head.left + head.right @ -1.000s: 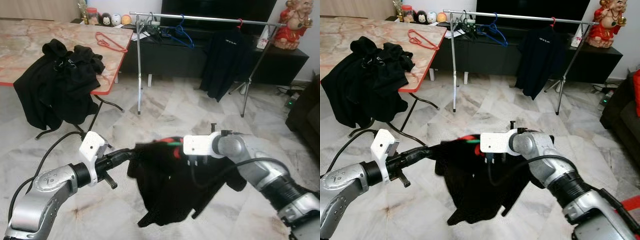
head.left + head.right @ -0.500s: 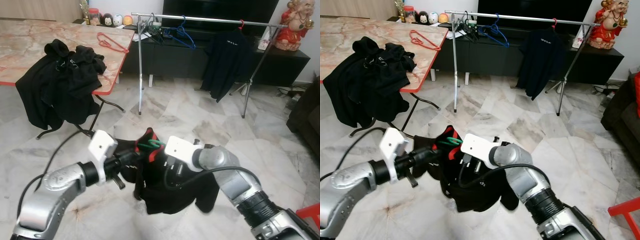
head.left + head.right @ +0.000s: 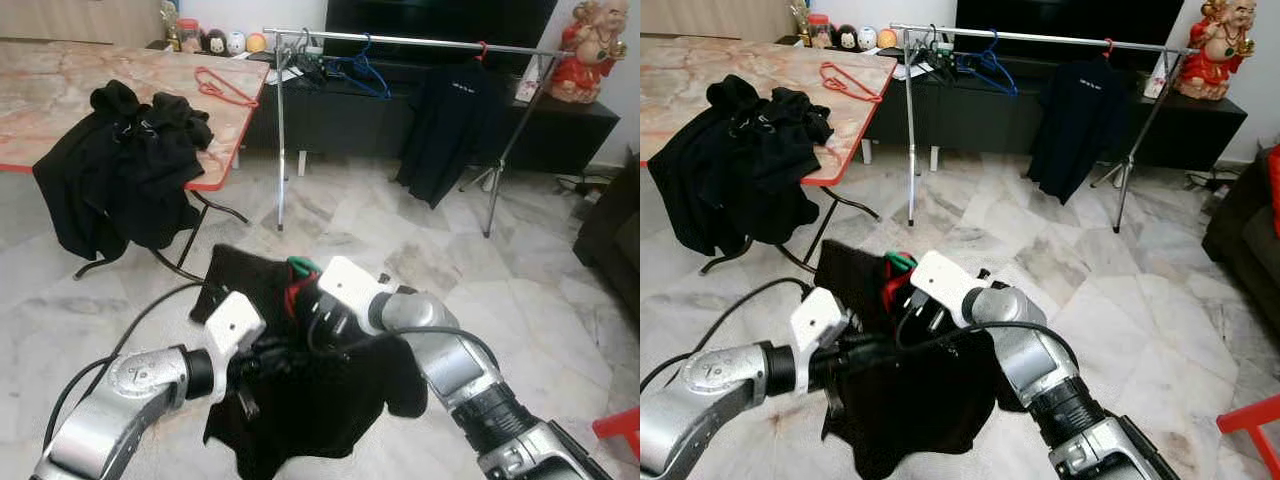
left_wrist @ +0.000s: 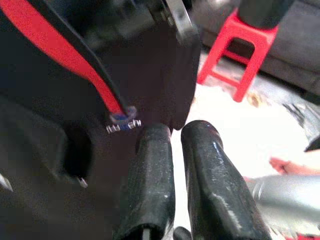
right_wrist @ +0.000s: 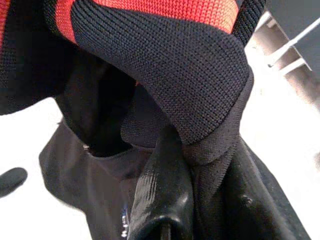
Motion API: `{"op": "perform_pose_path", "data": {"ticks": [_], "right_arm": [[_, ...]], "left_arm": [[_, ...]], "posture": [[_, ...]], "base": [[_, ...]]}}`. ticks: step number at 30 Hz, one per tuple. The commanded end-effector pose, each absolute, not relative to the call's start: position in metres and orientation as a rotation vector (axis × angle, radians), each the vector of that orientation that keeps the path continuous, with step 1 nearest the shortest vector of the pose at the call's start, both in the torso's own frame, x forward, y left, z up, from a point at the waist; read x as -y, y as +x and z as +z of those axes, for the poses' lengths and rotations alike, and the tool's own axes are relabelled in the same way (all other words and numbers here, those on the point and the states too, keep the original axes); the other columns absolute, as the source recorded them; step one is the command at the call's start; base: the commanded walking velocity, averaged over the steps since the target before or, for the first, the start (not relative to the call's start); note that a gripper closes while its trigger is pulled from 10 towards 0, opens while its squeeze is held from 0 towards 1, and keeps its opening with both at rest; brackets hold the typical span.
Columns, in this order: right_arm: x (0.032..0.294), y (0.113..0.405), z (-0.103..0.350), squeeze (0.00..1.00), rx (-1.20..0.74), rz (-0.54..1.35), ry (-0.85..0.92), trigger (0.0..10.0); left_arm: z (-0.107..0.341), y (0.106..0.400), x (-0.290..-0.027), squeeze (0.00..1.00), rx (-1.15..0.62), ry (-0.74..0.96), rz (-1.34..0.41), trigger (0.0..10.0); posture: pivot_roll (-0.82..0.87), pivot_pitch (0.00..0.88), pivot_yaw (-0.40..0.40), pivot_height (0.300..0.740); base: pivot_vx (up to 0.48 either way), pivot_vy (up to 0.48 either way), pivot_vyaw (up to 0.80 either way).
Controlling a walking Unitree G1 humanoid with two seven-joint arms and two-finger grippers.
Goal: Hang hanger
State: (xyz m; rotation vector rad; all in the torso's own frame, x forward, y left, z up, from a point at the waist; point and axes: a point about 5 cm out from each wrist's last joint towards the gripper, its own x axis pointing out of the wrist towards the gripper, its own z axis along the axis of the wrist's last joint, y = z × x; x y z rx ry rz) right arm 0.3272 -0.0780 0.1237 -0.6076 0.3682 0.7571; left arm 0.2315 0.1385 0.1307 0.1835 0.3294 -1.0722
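Note:
A black garment (image 3: 300, 405) with a red-and-black knit collar (image 5: 165, 65) hangs bunched between my two arms, low over the marble floor. The hook of a green hanger (image 3: 301, 265) pokes out at its top. My right gripper (image 3: 318, 322) is shut on the collar, and the knit is pinched between its fingers (image 5: 161, 192). Lower and to the left, my left gripper (image 3: 262, 362) is tucked against the fabric; its fingers (image 4: 150, 175) stand nearly together beside the cloth. The clothes rail (image 3: 420, 40) stands across the room, beyond the garment.
On the rail hang a blue hanger (image 3: 366, 70) and a black shirt (image 3: 455, 120). A table (image 3: 60, 80) on the left carries a pile of black clothes (image 3: 130, 160) and a red hanger (image 3: 222, 85). A red stool (image 3: 620, 425) is at lower right.
Both arms have drawn closer together. The garment, stretched wide a second ago, now hangs bunched. My left gripper has dropped lower into the fabric.

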Motion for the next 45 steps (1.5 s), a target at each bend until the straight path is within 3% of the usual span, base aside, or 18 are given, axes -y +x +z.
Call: {"op": "perform_pose_path", "data": {"ticks": [1,17,24,28,33,34,45], "right_arm": [[0.078,0.333,0.135,0.0,-0.322,0.74,-0.591,0.0],[0.088,0.347,0.142,0.0,-0.255,0.78,-0.656,0.0],[0.106,0.347,0.148,0.0,-0.209,1.038,-0.73,0.0],[0.112,0.331,0.153,0.0,-0.215,1.3,-0.639,0.0],[0.124,0.323,0.145,0.0,-0.301,1.439,-0.685,0.0],[0.126,0.323,0.142,0.0,-0.316,1.446,-0.703,0.0],[0.127,0.322,0.14,0.0,-0.333,1.514,-0.726,0.0]], "left_arm": [[0.133,0.227,-0.135,1.0,-0.329,0.216,-1.103,10.0],[0.148,0.222,-0.158,1.0,-0.3,0.22,-1.051,10.0],[0.177,0.22,-0.178,1.0,-0.181,0.153,-1.005,10.0],[0.183,0.22,-0.182,1.0,-0.165,0.166,-1.004,10.0],[0.179,0.22,-0.182,1.0,-0.204,0.203,-1.022,10.0],[0.179,0.22,-0.182,0.0,-0.203,0.222,-1.02,10.0],[0.177,0.224,-0.174,0.0,-0.229,0.259,-1.089,10.0]], "posture": [[0.04,0.0,-0.103,0.716],[0.05,0.0,-0.102,0.716],[0.05,0.0,-0.106,0.716],[0.05,0.0,-0.111,0.716],[0.06,0.004,-0.112,0.716],[0.06,0.004,-0.112,0.716],[0.06,0.014,-0.115,0.716]], "base": [[0.0,0.0,0.0],[0.0,0.0,0.0],[0.0,0.0,0.0],[0.0,0.0,0.0],[0.0,0.0,0.0],[0.0,0.0,0.0],[0.0,0.0,0.0]]}}
